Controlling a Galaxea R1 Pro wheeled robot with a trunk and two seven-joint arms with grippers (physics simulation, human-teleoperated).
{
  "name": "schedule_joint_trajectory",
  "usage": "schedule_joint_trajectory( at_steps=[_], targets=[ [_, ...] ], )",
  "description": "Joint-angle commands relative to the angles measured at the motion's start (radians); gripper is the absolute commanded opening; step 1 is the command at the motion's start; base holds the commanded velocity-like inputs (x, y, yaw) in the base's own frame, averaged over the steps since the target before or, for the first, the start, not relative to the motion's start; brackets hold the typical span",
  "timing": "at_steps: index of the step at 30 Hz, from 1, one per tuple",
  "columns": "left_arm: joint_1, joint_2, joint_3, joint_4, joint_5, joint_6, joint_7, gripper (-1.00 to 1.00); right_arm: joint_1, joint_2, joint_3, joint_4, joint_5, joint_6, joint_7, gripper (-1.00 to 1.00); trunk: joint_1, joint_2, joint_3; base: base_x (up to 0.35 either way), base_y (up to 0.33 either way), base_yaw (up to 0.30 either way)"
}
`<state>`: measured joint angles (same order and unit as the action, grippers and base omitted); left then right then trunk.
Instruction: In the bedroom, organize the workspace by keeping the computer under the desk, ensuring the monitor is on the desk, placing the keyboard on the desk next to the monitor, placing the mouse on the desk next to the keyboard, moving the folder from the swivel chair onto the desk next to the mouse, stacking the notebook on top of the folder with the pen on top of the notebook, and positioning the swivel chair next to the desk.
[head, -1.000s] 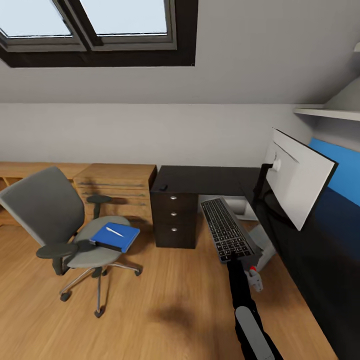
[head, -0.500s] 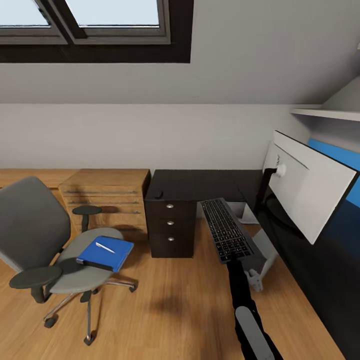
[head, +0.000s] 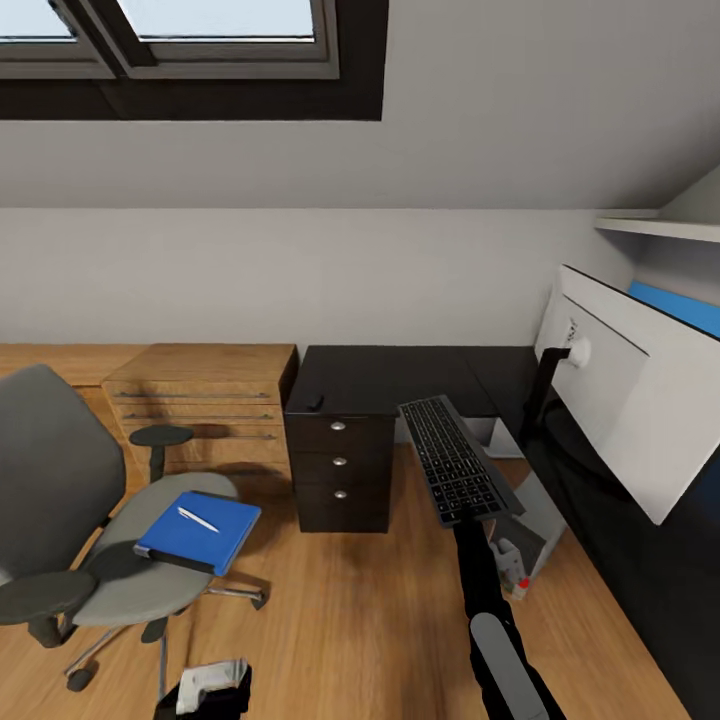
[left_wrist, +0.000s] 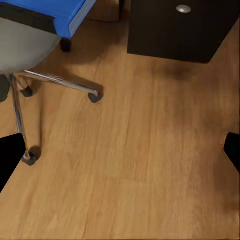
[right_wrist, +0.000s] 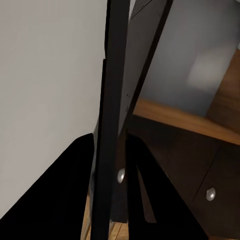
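The keyboard (head: 456, 460) is up in the air, clamped at its near short edge by the right hand (head: 468, 519), keys facing up and its far end tilted toward the bench (head: 400, 370); the right wrist view shows it edge-on as a thin dark slab (right_wrist: 109, 125) between the two dark fingers. It hangs over the wooden floor (head: 370, 600), just beside the bench's black drawer block (head: 338, 465) and in front of the monitor (head: 630, 385), which stands on the bench's right wing with its pale back showing. A small dark mouse (head: 314, 402) lies on the bench's left front corner. Well apart to the left, the swivel chair (head: 90, 530) carries the blue folder (head: 200, 530) on its seat with the pen (head: 197, 519) lying on top. The left hand (left_wrist: 122, 150) hangs wide open over bare floor near the chair's chrome base (left_wrist: 55, 82).
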<state>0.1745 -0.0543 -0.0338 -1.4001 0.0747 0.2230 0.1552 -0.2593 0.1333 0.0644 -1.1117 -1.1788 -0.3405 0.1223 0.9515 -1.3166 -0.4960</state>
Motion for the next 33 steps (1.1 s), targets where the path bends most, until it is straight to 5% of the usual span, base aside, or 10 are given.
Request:
schedule_joint_trajectory(
  at_steps=[1, 2, 3, 7, 12, 29, 33],
  targets=[
    [0.000, -0.002, -0.012, -0.085, 0.009, 0.092, 0.007, 1.00, 0.000, -0.001, 0.002, 0.000, -0.010, -0.005, 0.008, -1.00, 0.001, 0.000, -0.001, 0.327, 0.000, 0.000],
    [0.001, -0.009, -0.019, -0.135, 0.010, 0.164, 0.008, 1.00, 0.000, -0.001, 0.002, 0.000, -0.010, -0.005, 0.008, -1.00, 0.001, 0.000, -0.001, 0.327, 0.000, 0.000],
    [-0.003, -0.050, -0.026, -0.192, 0.011, 0.258, 0.009, 1.00, 0.000, -0.001, 0.002, 0.001, -0.010, -0.005, 0.008, -1.00, 0.001, 0.000, -0.001, 0.327, 0.000, 0.000],
    [-0.008, -0.075, -0.028, -0.203, 0.012, 0.293, 0.010, 1.00, 0.000, -0.001, 0.002, 0.001, -0.010, -0.004, 0.008, -1.00, 0.001, 0.000, -0.001, 0.327, 0.000, 0.000],
    [-0.009, -0.076, -0.023, -0.141, 0.012, 0.296, 0.012, 1.00, 0.000, -0.001, 0.004, 0.003, -0.010, -0.003, 0.007, -1.00, 0.001, 0.000, -0.001, 0.327, 0.001, 0.000],
    [-0.009, -0.076, -0.030, -0.142, 0.011, 0.274, 0.011, 1.00, 0.000, 0.005, 0.015, 0.015, -0.011, -0.006, 0.003, -1.00, 0.001, 0.000, -0.001, 0.292, 0.181, 0.000],
    [-0.009, -0.076, -0.028, -0.154, 0.011, 0.275, 0.011, 1.00, 0.000, 0.041, 0.026, 0.023, -0.012, -0.008, -0.007, -1.00, 0.001, 0.000, -0.001, 0.153, 0.094, 0.000]
  ],
)
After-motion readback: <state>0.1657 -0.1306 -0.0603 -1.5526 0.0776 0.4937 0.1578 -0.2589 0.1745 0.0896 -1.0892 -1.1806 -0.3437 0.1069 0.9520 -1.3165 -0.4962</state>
